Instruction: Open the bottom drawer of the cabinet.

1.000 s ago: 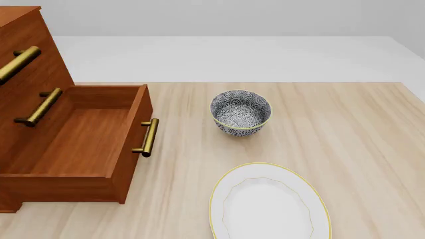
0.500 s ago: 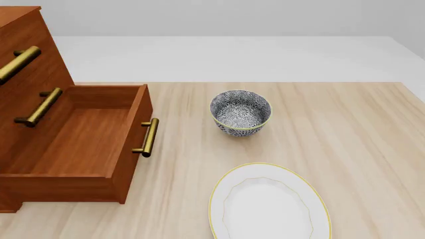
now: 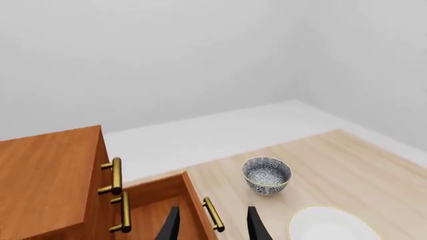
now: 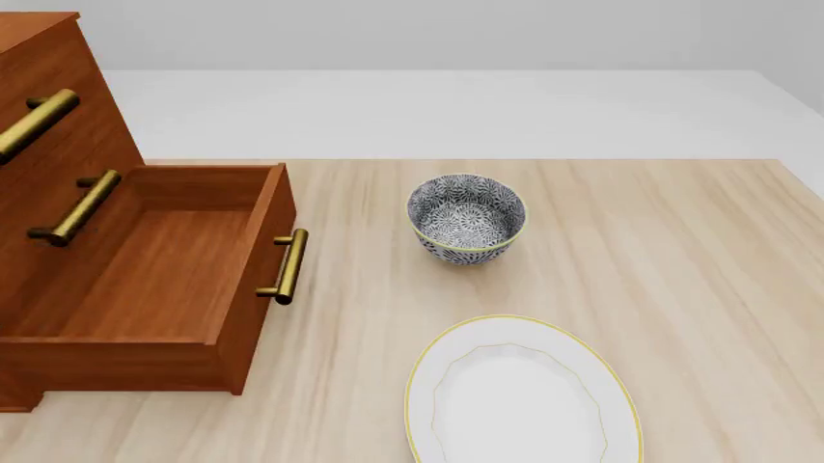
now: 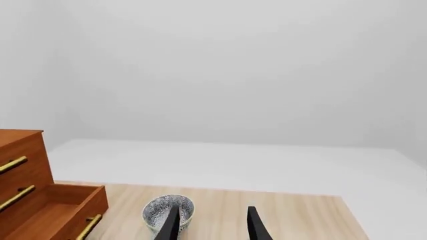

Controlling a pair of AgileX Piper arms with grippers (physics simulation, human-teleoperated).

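Observation:
The cabinet (image 4: 52, 145) stands at the table's left edge. Its bottom drawer (image 4: 154, 280) is pulled far out, showing a bare wooden inside, and its brass handle (image 4: 284, 267) faces the table's middle. Neither gripper shows in the front view. In the left wrist view my left gripper (image 3: 213, 227) is open and holds nothing, raised above and back from the drawer (image 3: 160, 205) and the cabinet (image 3: 47, 175). In the right wrist view my right gripper (image 5: 212, 226) is open too, high up, with the drawer (image 5: 53, 210) and the cabinet (image 5: 20, 160) far off.
A blue-patterned bowl (image 4: 466, 218) stands right of the drawer handle. A white plate (image 4: 522, 395) with a yellow rim lies near the front edge. The two upper drawers are closed, their brass handles (image 4: 71, 207) sticking out.

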